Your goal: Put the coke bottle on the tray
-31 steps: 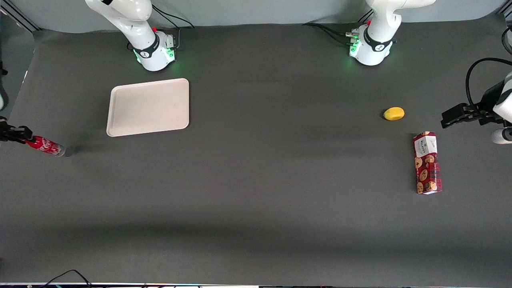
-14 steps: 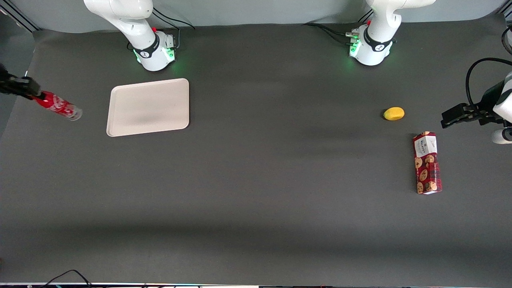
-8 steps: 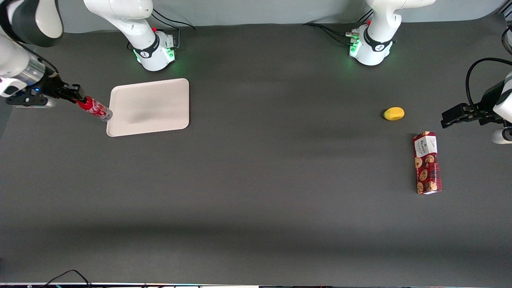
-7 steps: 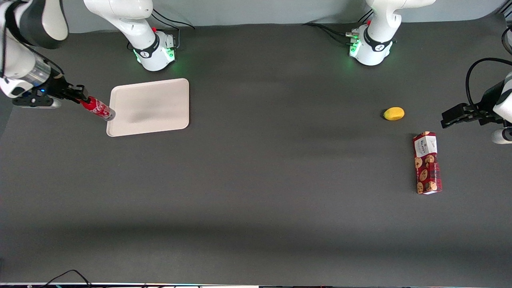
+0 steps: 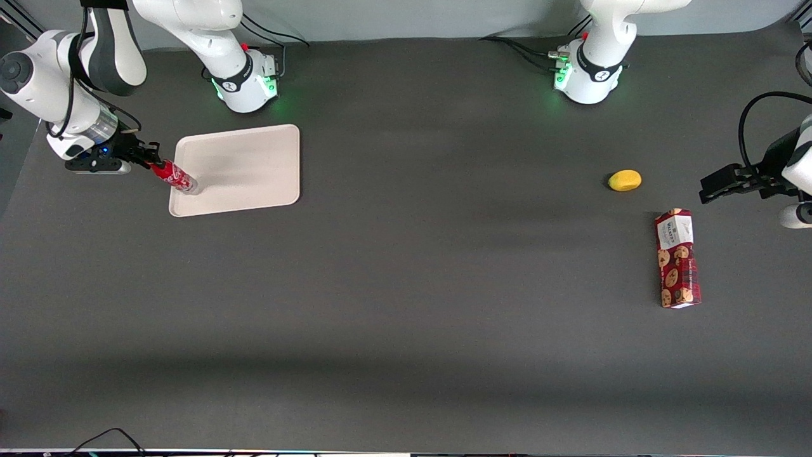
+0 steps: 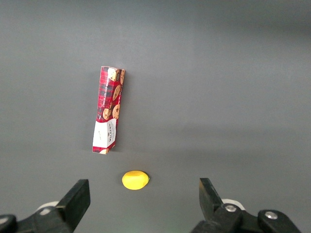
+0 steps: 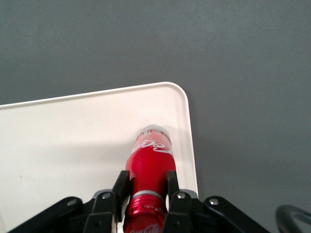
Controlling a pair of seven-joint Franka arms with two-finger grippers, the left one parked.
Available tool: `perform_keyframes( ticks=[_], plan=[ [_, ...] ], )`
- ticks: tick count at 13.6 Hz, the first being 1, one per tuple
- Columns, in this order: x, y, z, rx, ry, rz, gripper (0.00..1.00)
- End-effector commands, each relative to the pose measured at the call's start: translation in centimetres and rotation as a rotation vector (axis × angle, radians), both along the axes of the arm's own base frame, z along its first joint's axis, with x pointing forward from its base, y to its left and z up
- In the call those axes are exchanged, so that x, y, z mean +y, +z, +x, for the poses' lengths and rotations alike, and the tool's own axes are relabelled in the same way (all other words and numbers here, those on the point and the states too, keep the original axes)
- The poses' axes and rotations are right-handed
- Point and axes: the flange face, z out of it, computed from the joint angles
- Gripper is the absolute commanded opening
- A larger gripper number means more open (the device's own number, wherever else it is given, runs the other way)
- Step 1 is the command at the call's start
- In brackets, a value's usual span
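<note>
The coke bottle [image 5: 175, 177] is a small slim red bottle with white script and a silvery base. My right gripper [image 5: 152, 165] is shut on its neck and holds it tilted, base downward, over the corner of the tray [image 5: 247, 165] that lies nearest the front camera at the working arm's end. In the right wrist view the black fingers [image 7: 121, 187] clamp the bottle [image 7: 149, 165] below its cap, and its base hangs over the cream tray [image 7: 73, 141] close to the rounded corner. I cannot tell whether the base touches the tray.
A yellow lemon [image 5: 625, 180] and a red cookie box [image 5: 677, 259] lie toward the parked arm's end of the table; both also show in the left wrist view, the lemon [image 6: 135, 179] and the box [image 6: 109, 109]. The two arm bases [image 5: 247, 79] stand farthest from the front camera.
My gripper has carried the bottle from off the table's working-arm edge toward the tray. The bottle's base has crossed from beside the tray's rim to over its corner.
</note>
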Motion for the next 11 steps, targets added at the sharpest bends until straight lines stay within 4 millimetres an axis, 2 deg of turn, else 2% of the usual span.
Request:
perform_keyframes(
  ticks=[1, 4, 5, 7, 9, 11],
  plan=[
    [0.0, -0.4, -0.1, -0.005, 0.031, -0.012, 0.00],
    [-0.3, -1.4, -0.1, 0.023, 0.065, -0.044, 0.00],
    [-0.4, -1.5, -0.1, 0.023, 0.063, -0.045, 0.22],
    [-0.3, -1.6, 0.1, 0.014, 0.061, -0.048, 1.00],
    [-0.4, -1.3, 0.3, 0.008, 0.062, -0.051, 1.00],
    [-0.8, 0.4, 1.5, -0.027, 0.053, -0.066, 1.00]
  ],
)
